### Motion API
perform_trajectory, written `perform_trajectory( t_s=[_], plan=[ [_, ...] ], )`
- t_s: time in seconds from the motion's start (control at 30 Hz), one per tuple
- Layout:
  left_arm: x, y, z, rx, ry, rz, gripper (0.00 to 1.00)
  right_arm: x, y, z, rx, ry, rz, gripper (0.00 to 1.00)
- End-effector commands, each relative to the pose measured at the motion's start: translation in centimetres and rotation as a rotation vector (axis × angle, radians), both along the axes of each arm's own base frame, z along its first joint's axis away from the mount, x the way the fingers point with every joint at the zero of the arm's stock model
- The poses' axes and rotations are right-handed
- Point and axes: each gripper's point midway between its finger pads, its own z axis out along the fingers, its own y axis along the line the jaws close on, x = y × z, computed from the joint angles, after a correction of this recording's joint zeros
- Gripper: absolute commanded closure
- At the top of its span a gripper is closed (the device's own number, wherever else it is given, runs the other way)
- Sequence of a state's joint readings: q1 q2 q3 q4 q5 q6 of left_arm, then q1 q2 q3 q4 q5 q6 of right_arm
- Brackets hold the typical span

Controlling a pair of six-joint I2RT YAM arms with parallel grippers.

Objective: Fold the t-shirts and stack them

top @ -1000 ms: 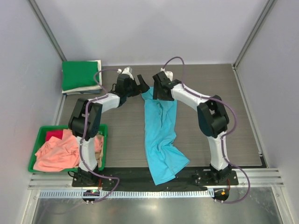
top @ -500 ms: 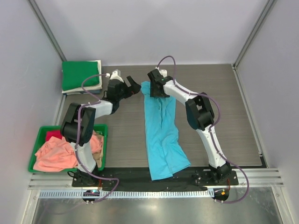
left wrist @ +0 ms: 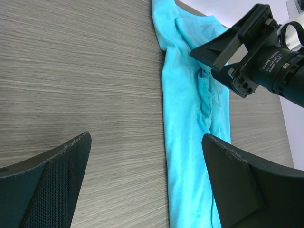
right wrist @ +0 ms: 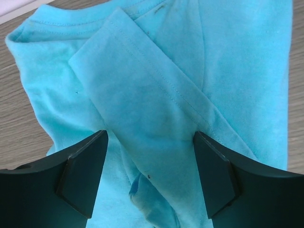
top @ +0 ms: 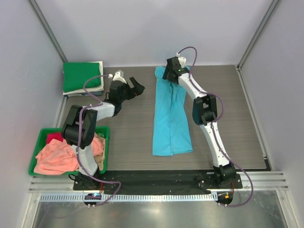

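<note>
Just now the sky-blue shirt (top: 170, 118) lies as a long narrow strip down the middle of the desk (top: 128, 137), collar end farthest from the arms. The right tool (right wrist: 149, 142) hangs over that far end with jaws apart, gripping nothing as far as I can tell. The left tool (top: 135, 89), wide open, hovers over the wood left of the shirt. A one-sided pinch on the folded-in sleeve (right wrist: 156, 90) could drag the strip askew or undo the fold, since nothing pins its near end.
</note>
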State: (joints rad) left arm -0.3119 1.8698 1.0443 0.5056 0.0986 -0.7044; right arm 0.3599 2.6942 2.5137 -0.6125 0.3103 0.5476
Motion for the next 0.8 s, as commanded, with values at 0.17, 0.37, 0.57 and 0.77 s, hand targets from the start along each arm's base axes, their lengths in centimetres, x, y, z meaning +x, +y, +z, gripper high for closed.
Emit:
perform_trajectory(
  t_s=[0.17,0.37,0.57,0.77],
  plan=[
    [-0.1,-1.3,3.0,-0.041,-0.096,-0.065,0.00,0.2,5.2,1.6,0.065,-0.060,0.285,0.14],
    [-2.4,-2.3,4.7,-0.030,-0.135,-0.097,0.00,-2.2,3.3,11.1,0.030,-0.146,0.294,0.08],
    [-8.6,-3.3,4.3,0.071,0.004,-0.097,0.00,-11.4,-1.6,14.4,0.016,-0.078,0.187,0.08],
    [-18.6,-4.3,-0.9,0.116,0.209,-0.107,0.00,-24.2,-5.3,7.9,0.065,0.126,0.148,0.09]
  ],
)
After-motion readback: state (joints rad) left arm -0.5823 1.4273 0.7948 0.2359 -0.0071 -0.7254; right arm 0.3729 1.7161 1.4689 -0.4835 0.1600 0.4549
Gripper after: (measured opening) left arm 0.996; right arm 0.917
